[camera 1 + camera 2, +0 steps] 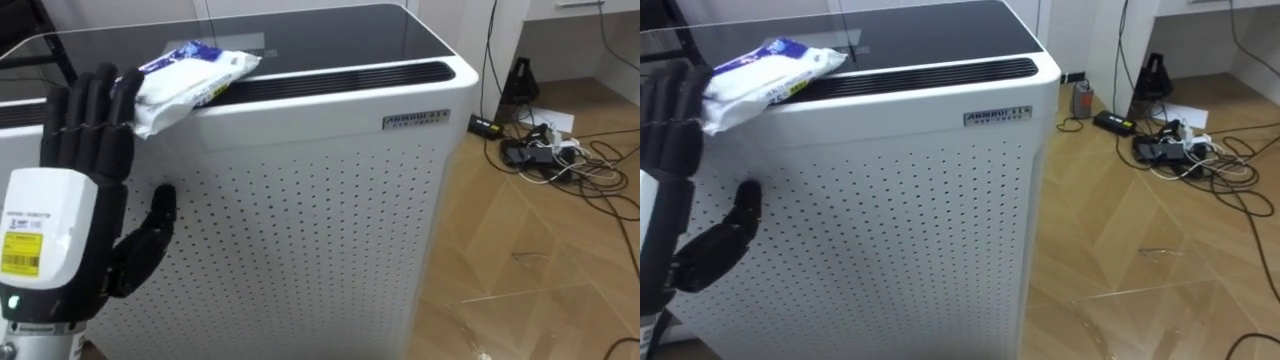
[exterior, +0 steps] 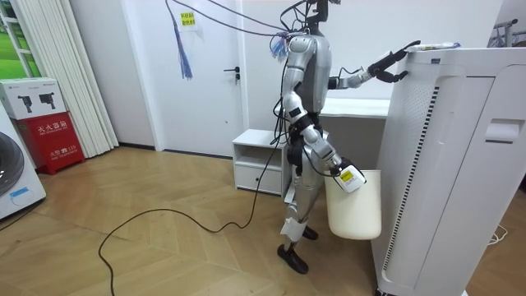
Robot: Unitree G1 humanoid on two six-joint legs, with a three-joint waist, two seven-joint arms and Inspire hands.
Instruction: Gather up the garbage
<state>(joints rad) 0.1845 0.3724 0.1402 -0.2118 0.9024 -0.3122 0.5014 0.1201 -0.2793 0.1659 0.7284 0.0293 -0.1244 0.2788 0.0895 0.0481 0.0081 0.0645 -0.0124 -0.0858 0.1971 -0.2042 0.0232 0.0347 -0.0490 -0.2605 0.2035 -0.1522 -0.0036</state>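
On the purifier [image 1: 330, 190] top lies a packet [image 1: 195, 72], the left hand [image 1: 70, 200] beside it, fingers straight. Low beside the purifier, the right hand [image 2: 348, 176] meets a bin [image 2: 355, 210]; I cannot tell its grip.

White-and-blue wrapper [image 1: 190, 72], white dotted air purifier [image 1: 300, 215] with black top, black-and-white left hand [image 1: 70, 200].

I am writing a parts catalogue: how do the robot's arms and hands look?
The left hand has black fingers, a white back shell with a yellow label and a small green light, on a silver wrist. The right hand shows the same white shell and yellow label. The arms are silver-grey.
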